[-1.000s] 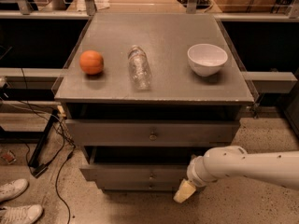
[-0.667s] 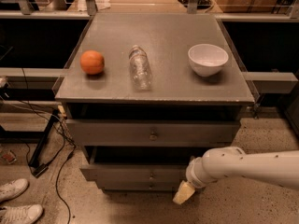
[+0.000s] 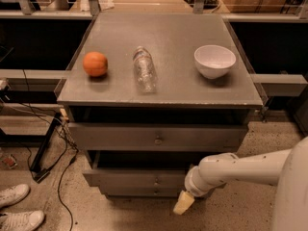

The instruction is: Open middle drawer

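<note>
- Progress, as we judge it, is slight. The middle drawer (image 3: 130,178) sits second of three in the grey cabinet, under the top drawer (image 3: 120,137), and its front stands out, partly open. A dark band lies above it, and a like band lies above the top one.
- Its small round knob (image 3: 156,181) is bare, and nothing grips it.
- The gripper (image 3: 183,202) hangs low on the white arm, right of and below that knob, in front of the right end of the lowest drawer (image 3: 139,192) and near the floor (image 3: 240,211). Whether it is spread or closed we cannot tell.
- Left to do, in our view: reach the knob, take hold and pull outward.
- On the table (image 3: 168,32) an orange (image 3: 95,64), a clear plastic bottle (image 3: 144,69) lying on its side and a white bowl (image 3: 214,60) stand in a row, well apart.
- The floor is speckled, with cables (image 3: 59,179) and a pair of white shoes (image 3: 17,208) at the left.
</note>
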